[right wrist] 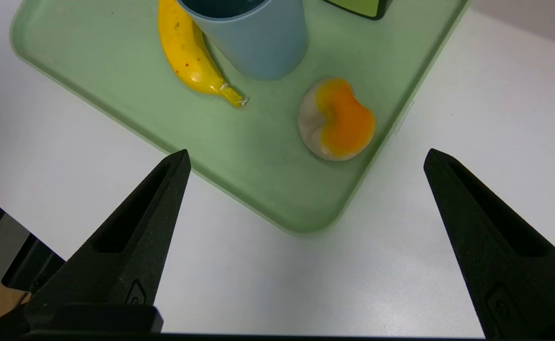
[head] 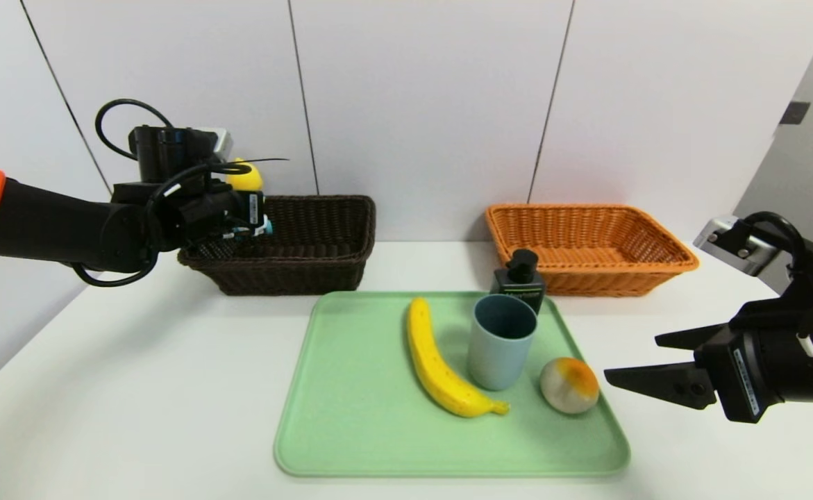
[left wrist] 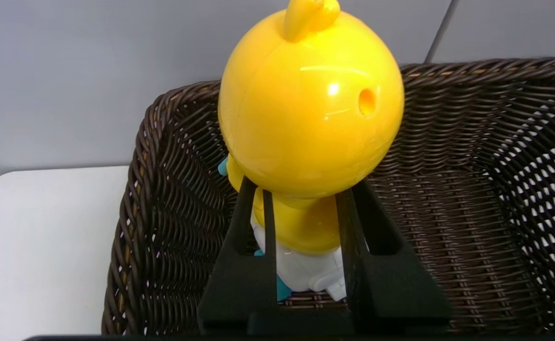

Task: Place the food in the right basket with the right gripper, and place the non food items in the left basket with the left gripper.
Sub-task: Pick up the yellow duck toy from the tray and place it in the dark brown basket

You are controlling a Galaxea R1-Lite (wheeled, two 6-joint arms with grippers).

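My left gripper (left wrist: 301,189) is shut on the yellow duck toy (left wrist: 308,104), holding it by its body over the left end of the dark brown left basket (head: 323,243). In the head view the duck toy (head: 245,177) peeks out behind that gripper (head: 257,215). On the green tray (head: 350,417) lie the banana (head: 441,368) and the round pale fruit (head: 569,385), with the grey-blue cup (head: 501,340) and the pump bottle (head: 519,278) standing beside them. My right gripper (head: 639,361) hangs open just right of the tray, near the round fruit (right wrist: 336,118). The orange right basket (head: 587,246) holds nothing I can see.
Both baskets stand against the white panelled wall at the back of the white table (head: 135,389). The tray's near right corner (right wrist: 305,222) lies between my right gripper's fingers in the wrist view. The table's left edge runs close to the left arm.
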